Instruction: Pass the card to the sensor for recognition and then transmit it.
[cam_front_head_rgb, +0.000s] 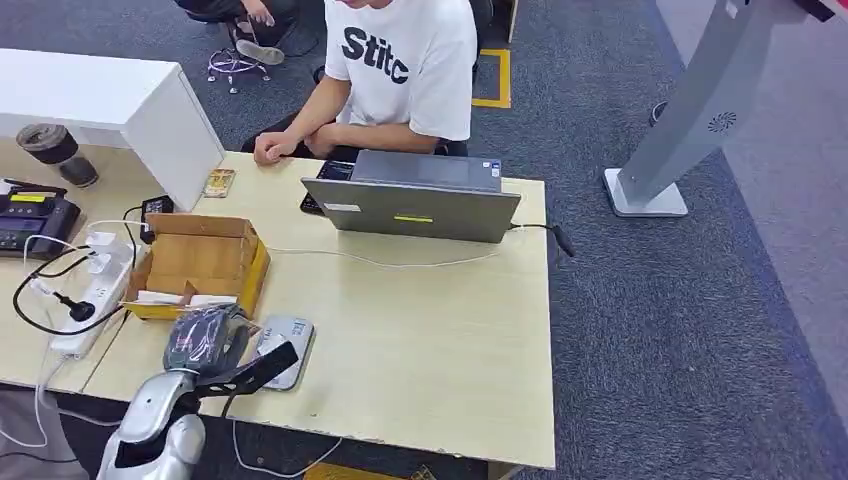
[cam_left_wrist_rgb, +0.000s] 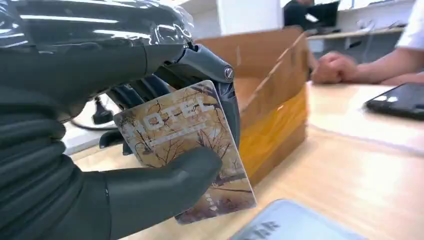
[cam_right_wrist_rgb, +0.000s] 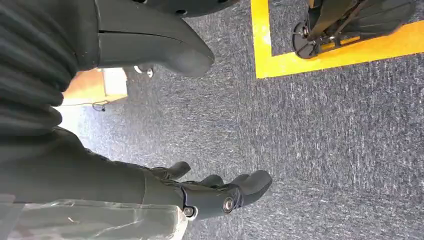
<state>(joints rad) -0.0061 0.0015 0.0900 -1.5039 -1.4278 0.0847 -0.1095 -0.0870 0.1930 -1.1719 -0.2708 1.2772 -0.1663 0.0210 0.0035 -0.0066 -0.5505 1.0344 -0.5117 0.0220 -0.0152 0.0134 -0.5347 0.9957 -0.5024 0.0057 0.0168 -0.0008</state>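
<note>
The card (cam_left_wrist_rgb: 187, 150), a thin printed hotel key card, looked light, stiff and glossy, so it would likely slip if pinched loosely and was best taken across its flat faces near one edge, leaving most of the face free to present to the sensor. That was how the left hand (cam_left_wrist_rgb: 150, 150) had it: in the left wrist view the thick grey thumb (cam_left_wrist_rgb: 165, 182) pressed on the printed face while darker fingers (cam_left_wrist_rgb: 220, 90) backed it from behind, the card tilted with its free corner hanging just above the sensor (cam_left_wrist_rgb: 295, 222), not plainly touching it. In the head view the left hand (cam_front_head_rgb: 205, 340) sat at about seven o'clock on the worktop (cam_front_head_rgb: 430, 340), its arm reaching up from the lower edge, with the grey sensor (cam_front_head_rgb: 290, 345) just beside it toward three o'clock and the open cardboard box (cam_front_head_rgb: 200, 262) close at twelve o'clock. A laptop (cam_front_head_rgb: 415, 200) stood well apart toward one o'clock, and a person in a white shirt (cam_front_head_rgb: 405, 65) sat behind it with forearms resting on the far edge. The right hand (cam_right_wrist_rgb: 215, 192) hung beside the body over grey carpet (cam_right_wrist_rgb: 325, 150), fingers loosely apart and holding nothing. Judging from this, the card was being presented for reading, and the handing-on was not yet done.
</note>
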